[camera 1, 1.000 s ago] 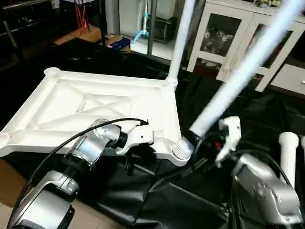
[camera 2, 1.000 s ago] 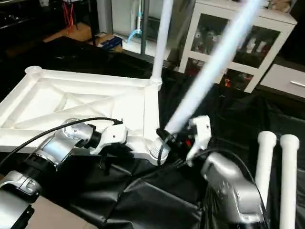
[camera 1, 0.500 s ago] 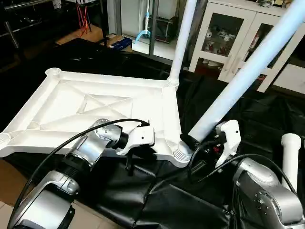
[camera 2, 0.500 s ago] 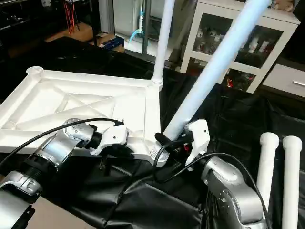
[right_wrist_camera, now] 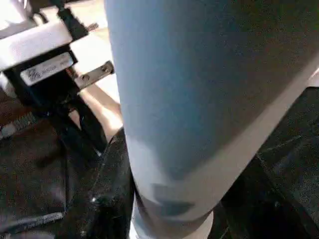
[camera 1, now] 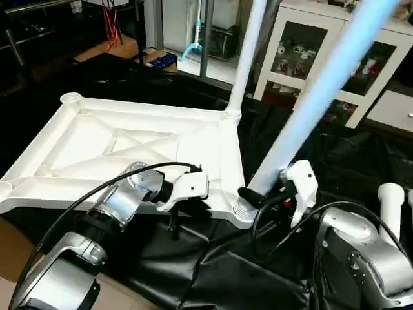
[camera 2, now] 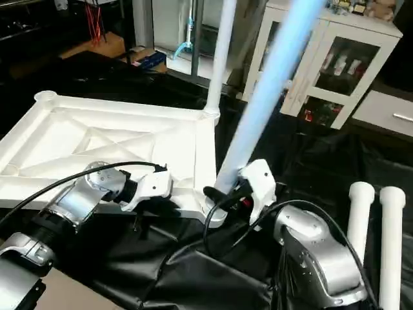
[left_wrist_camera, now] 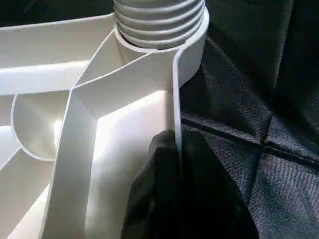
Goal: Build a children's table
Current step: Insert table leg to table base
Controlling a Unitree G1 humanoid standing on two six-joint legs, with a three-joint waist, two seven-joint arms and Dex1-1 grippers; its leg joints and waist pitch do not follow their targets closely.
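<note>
Leg-seating step: left hand [camera 1: 173, 223] pinched the rim of the upturned white ribbed plastic tabletop [camera 1: 129, 145] on black sheeting, while right hand [camera 1: 261, 194] clasped a long white tube leg [camera 1: 310, 106] leaning at the near corner socket [camera 1: 242, 208], which needed uprighting before pressing home.

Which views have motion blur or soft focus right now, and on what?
Head views: the tilted leg in the right pincer is smeared, while the tabletop and the standing leg stay fairly crisp. Right wrist view: that leg's tube is soft and bluish. Left wrist view: the dark fingers are out of focus; the threaded corner is sharp.
</note>
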